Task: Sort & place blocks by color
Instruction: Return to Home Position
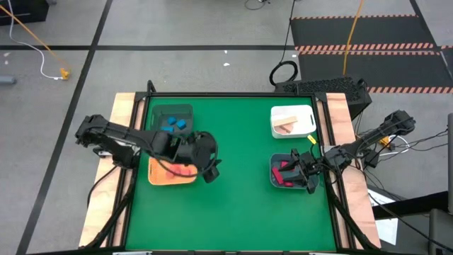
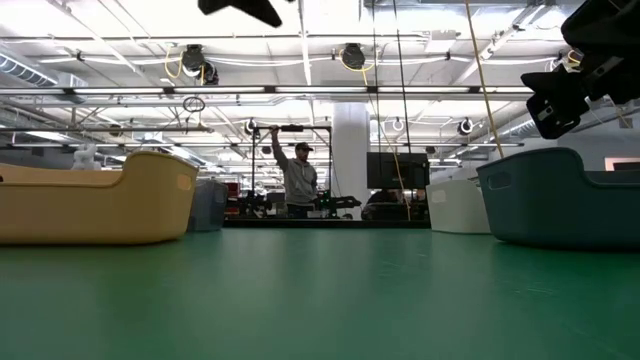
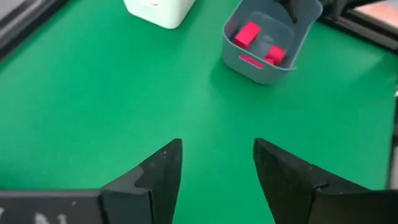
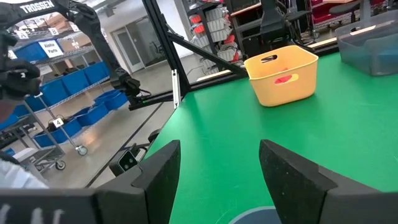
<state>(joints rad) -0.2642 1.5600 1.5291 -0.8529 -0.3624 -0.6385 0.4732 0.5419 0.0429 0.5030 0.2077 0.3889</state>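
Right claw [image 1: 303, 171] released, above bin [image 1: 273, 176] holding red blocks [image 1: 286, 168]; left claw [image 1: 211, 173] released, well apart.

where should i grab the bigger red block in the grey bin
Grip the bigger red block across its narrower width, coming straight down from above: it sits low inside the grey bin, whose walls block any sideways approach. The open right gripper above that bin looks best placed.
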